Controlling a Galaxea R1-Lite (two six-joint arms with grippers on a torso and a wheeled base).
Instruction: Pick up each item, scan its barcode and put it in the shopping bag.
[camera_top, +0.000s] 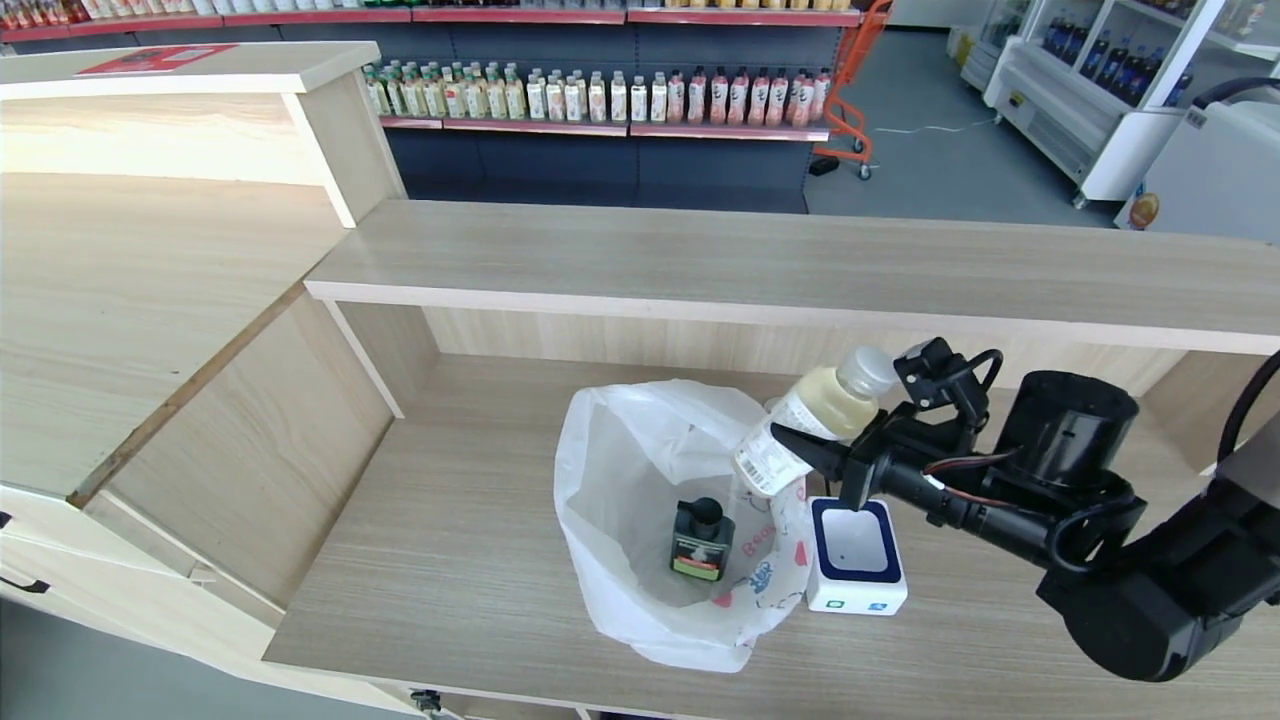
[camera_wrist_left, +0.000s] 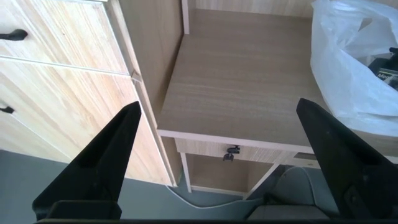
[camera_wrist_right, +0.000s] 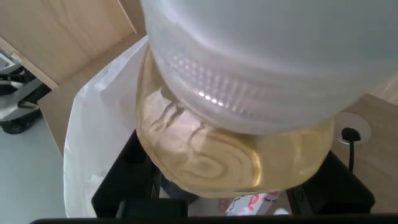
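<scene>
While the bottle (camera_top: 815, 415) is in the air, I read this as the hand-off from scan to bagging. The right gripper (camera_top: 812, 445) is clamped across its middle, fingers closed onto it. The bottle is tilted, cap up and away from the bag (camera_top: 620, 470), with its base over the bag's rim on the scanner side.

Can't tell whether the barcode was read.

Next move, as I see it: carry the bottle further over the bag's mouth, lower it, then release. The opening is slack, so aim for the middle.

- Scanner (camera_top: 856, 555) touches the bag's right side, right under the bottle. Bump risk if it's lowered early.
- A small dark bottle (camera_top: 702, 540) already stands inside the bag, so drop beside it.
- Left gripper (camera_wrist_left: 219, 102) is well off the bag's left, spread wide, holding nothing.
</scene>
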